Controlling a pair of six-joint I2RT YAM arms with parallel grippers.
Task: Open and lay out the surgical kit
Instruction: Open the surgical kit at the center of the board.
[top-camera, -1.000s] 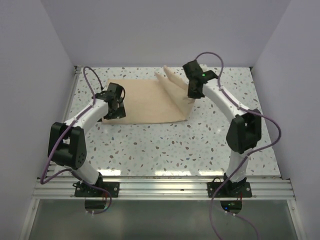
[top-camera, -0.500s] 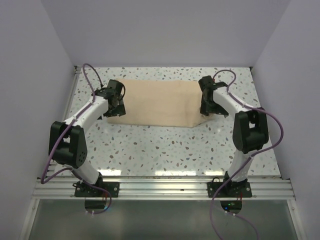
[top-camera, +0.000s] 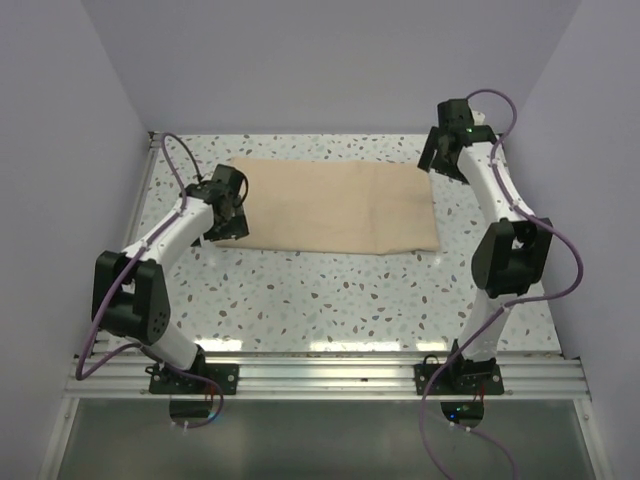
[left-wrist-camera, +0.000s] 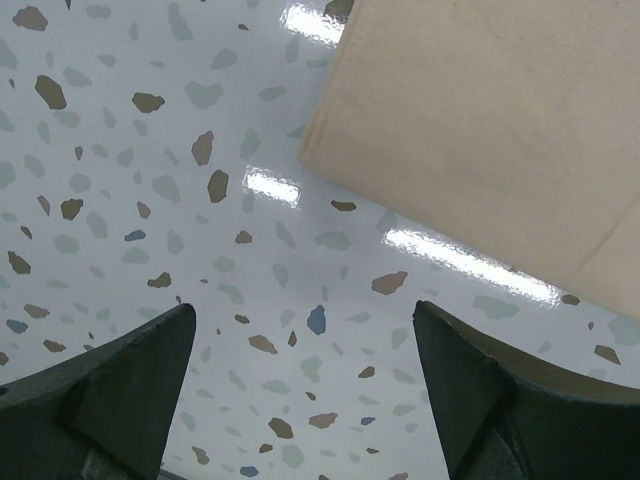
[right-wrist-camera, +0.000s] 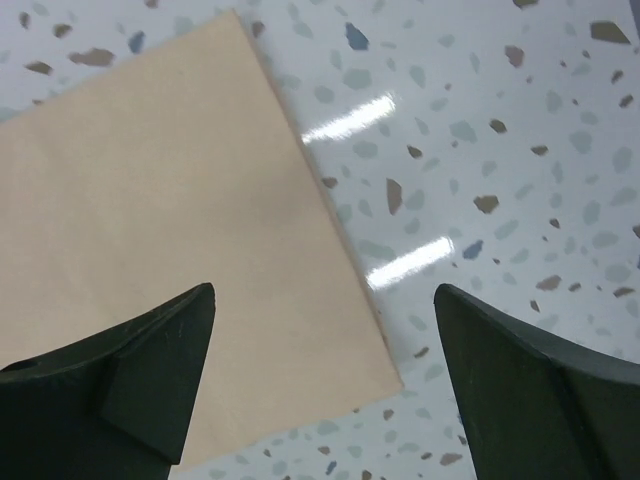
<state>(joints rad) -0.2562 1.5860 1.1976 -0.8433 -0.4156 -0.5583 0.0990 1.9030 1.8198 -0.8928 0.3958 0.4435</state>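
Left gripper (left-wrist-camera: 305, 345) and right gripper (right-wrist-camera: 325, 335) gape empty, cloth wrap (top-camera: 335, 207) edge just ahead of each; lying flat, it may dodge a shallow pinch.

Wrap (left-wrist-camera: 500, 120) cut off at 2 o'clock in my left wrist view, 8 o'clock in right, left edge under my left gripper (top-camera: 228, 212)

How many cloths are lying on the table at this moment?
1: the beige cloth lies flat across the far middle of the table, left gripper at its left edge, right gripper by its far right corner. Anything beneath is hidden.
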